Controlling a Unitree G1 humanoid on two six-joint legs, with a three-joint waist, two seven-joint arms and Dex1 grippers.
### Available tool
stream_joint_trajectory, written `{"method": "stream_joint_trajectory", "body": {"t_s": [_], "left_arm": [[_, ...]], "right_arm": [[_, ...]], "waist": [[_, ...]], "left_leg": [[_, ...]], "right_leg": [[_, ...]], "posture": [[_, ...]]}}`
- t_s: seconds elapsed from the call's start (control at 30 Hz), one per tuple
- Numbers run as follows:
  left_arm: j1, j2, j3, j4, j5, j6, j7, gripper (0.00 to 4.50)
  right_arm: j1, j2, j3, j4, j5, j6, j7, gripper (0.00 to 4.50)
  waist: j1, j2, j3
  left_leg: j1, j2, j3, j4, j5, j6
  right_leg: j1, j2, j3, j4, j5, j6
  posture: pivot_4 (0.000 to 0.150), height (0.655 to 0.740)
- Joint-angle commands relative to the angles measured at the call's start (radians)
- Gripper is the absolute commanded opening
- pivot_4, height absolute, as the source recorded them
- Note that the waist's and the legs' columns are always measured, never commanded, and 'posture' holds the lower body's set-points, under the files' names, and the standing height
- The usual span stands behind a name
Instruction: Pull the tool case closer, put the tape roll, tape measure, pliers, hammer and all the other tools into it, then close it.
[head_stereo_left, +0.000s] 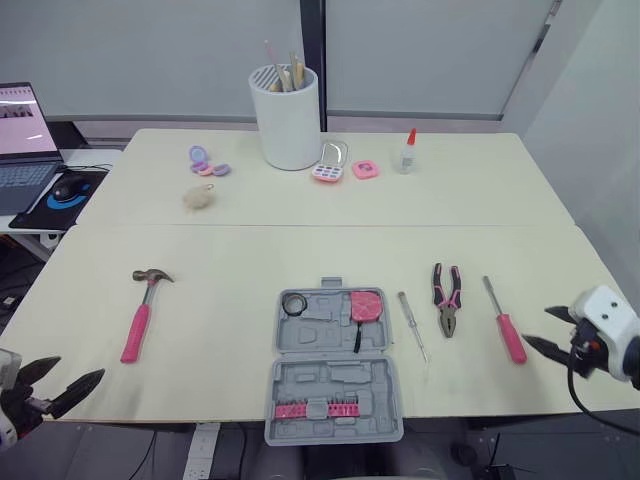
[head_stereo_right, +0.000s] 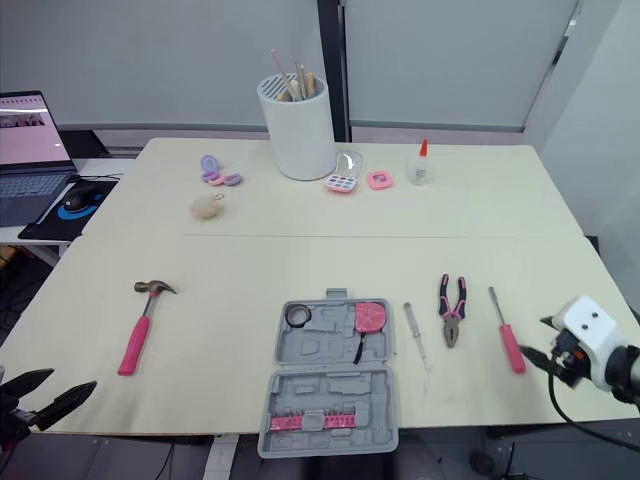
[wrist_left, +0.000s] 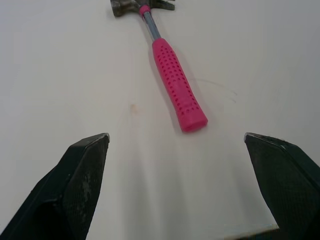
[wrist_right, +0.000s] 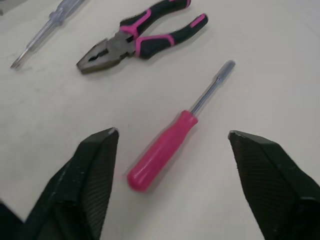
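1. The worktop (head_stereo_left: 230, 260) is pale and smooth, so the tools will likely slide on it if nudged.
2. The tool case (head_stereo_left: 335, 385) lies open and flat at the middle of the near edge. It looks like light, rigid plastic and is best taken by its rim.
3. The hammer (head_stereo_left: 141, 312) lies left of the case and well apart from it, with its head away from the robot. It is probably head-heavy, so grip the dotted pink handle up near the head. The left gripper (head_stereo_left: 82, 367) hovers just short of the handle's end, fingers spread wide and empty.
4. The pliers (head_stereo_left: 447, 297) lie right of the case with their nose toward the robot. They are stiff steel, and pinching both rubber handles together should stop them splaying.
5. The pink screwdriver (head_stereo_left: 505, 322) lies further right. Its round handle may roll, so take it mid-handle. The right gripper (head_stereo_left: 538, 327) sits just beside it, fingers wide apart and holding nothing.
6. The clear-handled screwdriver (head_stereo_left: 413, 325) lies between the case and the pliers. It is thin and light.
7. The tape measure (head_stereo_left: 366, 306) already sits in the case's far right pocket.
8. The tape roll (head_stereo_left: 294, 304) sits in the far left pocket.
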Motion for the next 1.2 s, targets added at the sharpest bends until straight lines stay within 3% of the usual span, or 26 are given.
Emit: {"method": "stream_joint_trajectory", "body": {"t_s": [0.03, 0.3, 0.9, 1.1, 1.2], "left_arm": [[0.002, 0.02, 0.037, -0.008, -0.019, -0.007, -0.002, 4.5], [0.007, 0.019, 0.021, -0.032, -0.024, 0.011, -0.011, 4.5], [-0.01, 0.08, 0.012, 0.066, -0.005, -0.02, -0.084, 4.5], [0.016, 0.089, 0.027, 0.047, -0.01, -0.026, -0.115, 4.5], [0.041, 0.079, 0.004, -0.064, -0.007, -0.073, -0.151, 4.5]], "right_arm": [[0.033, -0.016, -0.053, -0.047, 0.024, -0.017, 0.019, 4.47], [0.047, -0.008, -0.041, -0.081, 0.059, -0.002, 0.016, 4.47], [-0.017, -0.153, -0.02, 0.098, 0.049, -0.113, 0.154, 4.47], [-0.021, -0.135, -0.021, 0.083, 0.044, -0.13, 0.131, 4.47], [-0.021, -0.109, -0.031, 0.076, 0.036, -0.202, 0.111, 4.47]], "waist": [[0.0, -0.001, -0.001], [0.0, -0.003, -0.002], [-0.001, -0.003, -0.002], [-0.002, -0.003, -0.002], [-0.002, -0.004, -0.002]], "left_leg": [[0.0, 0.0, 0.0, 0.0, 0.0, 0.0], [-0.001, 0.0, 0.001, -0.002, 0.0, 0.0], [0.0, 0.0, 0.001, -0.005, 0.0, 0.0], [0.0, 0.0, 0.002, -0.006, 0.0, 0.0], [0.0, 0.0, 0.002, -0.006, 0.0, 0.0]], "right_leg": [[0.0, 0.0, 0.0, 0.0, 0.0, 0.0], [0.0, 0.0, 0.0, -0.003, 0.001, -0.002], [0.001, 0.0, 0.0, -0.007, 0.001, -0.002], [0.0, 0.0, 0.0, -0.007, 0.001, -0.002], [0.001, 0.0, 0.0, -0.007, 0.001, -0.002]], "posture": [[0.15, 0.7376], [0.15, 0.7376], [0.15, 0.7376], [0.15, 0.7376], [0.15, 0.7376]]}}
